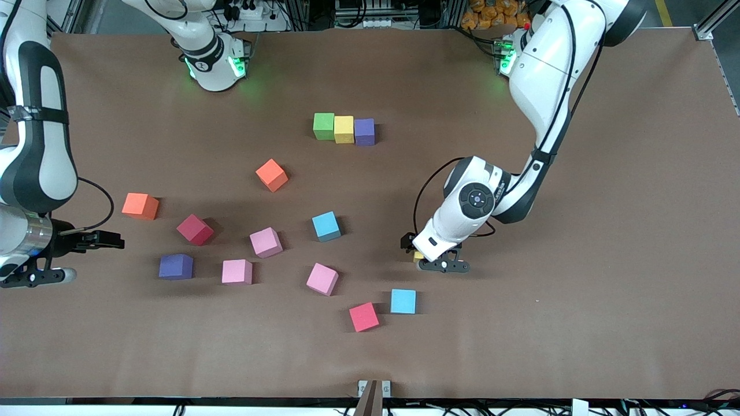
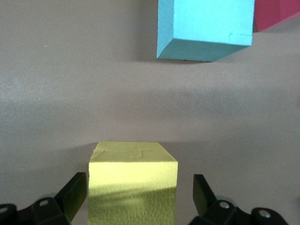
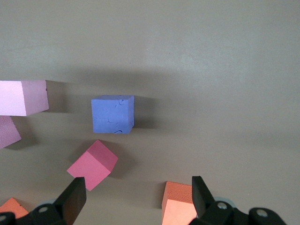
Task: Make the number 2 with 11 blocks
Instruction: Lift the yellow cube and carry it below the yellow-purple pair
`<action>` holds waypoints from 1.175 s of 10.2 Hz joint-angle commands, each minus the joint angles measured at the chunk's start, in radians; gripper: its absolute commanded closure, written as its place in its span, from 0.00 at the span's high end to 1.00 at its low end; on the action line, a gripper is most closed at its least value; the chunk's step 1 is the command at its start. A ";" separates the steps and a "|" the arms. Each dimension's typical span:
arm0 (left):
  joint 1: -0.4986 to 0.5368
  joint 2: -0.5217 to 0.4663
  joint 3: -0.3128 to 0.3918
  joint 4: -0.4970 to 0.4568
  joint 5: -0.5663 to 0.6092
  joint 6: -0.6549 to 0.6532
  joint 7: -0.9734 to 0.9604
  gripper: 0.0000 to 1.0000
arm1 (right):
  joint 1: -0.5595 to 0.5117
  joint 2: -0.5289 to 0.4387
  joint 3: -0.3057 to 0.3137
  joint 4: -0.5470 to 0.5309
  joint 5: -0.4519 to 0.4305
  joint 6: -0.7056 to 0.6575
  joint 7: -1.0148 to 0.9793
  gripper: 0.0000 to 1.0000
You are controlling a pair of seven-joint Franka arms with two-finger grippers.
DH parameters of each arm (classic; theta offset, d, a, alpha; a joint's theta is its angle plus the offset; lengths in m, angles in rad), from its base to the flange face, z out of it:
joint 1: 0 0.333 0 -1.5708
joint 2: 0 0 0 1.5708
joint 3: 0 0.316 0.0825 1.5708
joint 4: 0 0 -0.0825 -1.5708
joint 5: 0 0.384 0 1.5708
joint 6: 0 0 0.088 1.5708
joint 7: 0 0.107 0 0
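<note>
Risk for you: left tool (image 2: 139, 197), fingers apart astride the yellow block (image 2: 133, 183), may skew it on closing; right tool (image 3: 138, 197) waits open.

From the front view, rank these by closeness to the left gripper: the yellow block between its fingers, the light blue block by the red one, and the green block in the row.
1. yellow block, between the left gripper fingers, which stand open with a gap on each side.
2. light blue block, beside the red block, nearer the front camera.
3. green block, at the row's end toward the right arm.
</note>
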 commanded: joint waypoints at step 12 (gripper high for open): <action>-0.239 -0.086 -0.012 0.014 -0.031 -0.172 -0.295 0.07 | -0.018 0.005 0.011 0.005 0.019 0.001 -0.021 1.00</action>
